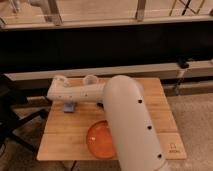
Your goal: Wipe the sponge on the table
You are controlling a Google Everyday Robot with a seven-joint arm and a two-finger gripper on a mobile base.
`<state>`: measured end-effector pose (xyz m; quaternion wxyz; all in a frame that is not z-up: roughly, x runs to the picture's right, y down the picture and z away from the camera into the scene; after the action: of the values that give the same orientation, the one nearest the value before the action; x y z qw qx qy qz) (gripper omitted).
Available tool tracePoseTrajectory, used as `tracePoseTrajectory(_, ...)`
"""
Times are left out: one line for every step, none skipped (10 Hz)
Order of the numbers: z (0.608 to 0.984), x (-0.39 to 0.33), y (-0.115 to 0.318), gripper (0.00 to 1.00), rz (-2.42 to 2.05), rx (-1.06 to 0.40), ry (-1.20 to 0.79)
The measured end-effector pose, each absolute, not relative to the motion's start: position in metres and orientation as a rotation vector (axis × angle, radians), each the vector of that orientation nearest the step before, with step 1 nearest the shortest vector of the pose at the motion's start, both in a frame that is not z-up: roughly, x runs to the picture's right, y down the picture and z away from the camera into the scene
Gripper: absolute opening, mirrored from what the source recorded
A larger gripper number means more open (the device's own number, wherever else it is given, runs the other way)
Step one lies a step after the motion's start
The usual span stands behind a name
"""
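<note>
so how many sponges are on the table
1: the sponge lies on the left part of the table, under the gripper. The arm covers much of the top, so another may be hidden.

My arm (131, 127) fills the lower right foreground, big and white, bends at the elbow (120, 90) near mid-view and runs the forearm (82, 93) level out to the left. At its far left end the wrist (60, 86) turns downward. The gripper (68, 102) hangs under that wrist, pointing down, left of centre, mostly hidden by the forearm.
</note>
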<state>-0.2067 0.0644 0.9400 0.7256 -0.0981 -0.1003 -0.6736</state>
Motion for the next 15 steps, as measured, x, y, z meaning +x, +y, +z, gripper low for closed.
tracePoseTrajectory(0.94, -0.203, 0.063, 0.0, -1.484, -0.215, -0.217)
tracePoseTrajectory(0.939, -0.2, 0.062, 0.0, -1.482, -0.216, -0.215)
tracePoseTrajectory(0.939, -0.197, 0.062, 0.0, -1.48, -0.217, -0.211)
tracePoseTrajectory(0.939, -0.194, 0.063, 0.0, -1.481, -0.219, -0.205)
tracePoseTrajectory(0.939, -0.192, 0.065, 0.0, -1.485, -0.226, -0.197)
tracePoseTrajectory(0.94, -0.191, 0.067, 0.0, -1.489, -0.233, -0.188)
tracePoseTrajectory(0.94, -0.189, 0.071, 0.0, -1.498, -0.243, -0.175)
tracePoseTrajectory(0.939, -0.188, 0.073, 0.0, -1.504, -0.247, -0.166)
tracePoseTrajectory(0.938, -0.186, 0.076, 0.0, -1.51, -0.251, -0.158)
tracePoseTrajectory(0.937, -0.184, 0.077, 0.0, -1.516, -0.255, -0.15)
tracePoseTrajectory(0.936, -0.182, 0.079, 0.0, -1.52, -0.258, -0.144)
tracePoseTrajectory(0.934, -0.181, 0.081, 0.0, -1.524, -0.26, -0.143)
tracePoseTrajectory(0.932, -0.177, 0.083, 0.0, -1.526, -0.264, -0.142)
tracePoseTrajectory(0.931, -0.175, 0.085, 0.0, -1.527, -0.268, -0.141)
tracePoseTrajectory(0.929, -0.172, 0.087, 0.0, -1.529, -0.271, -0.142)
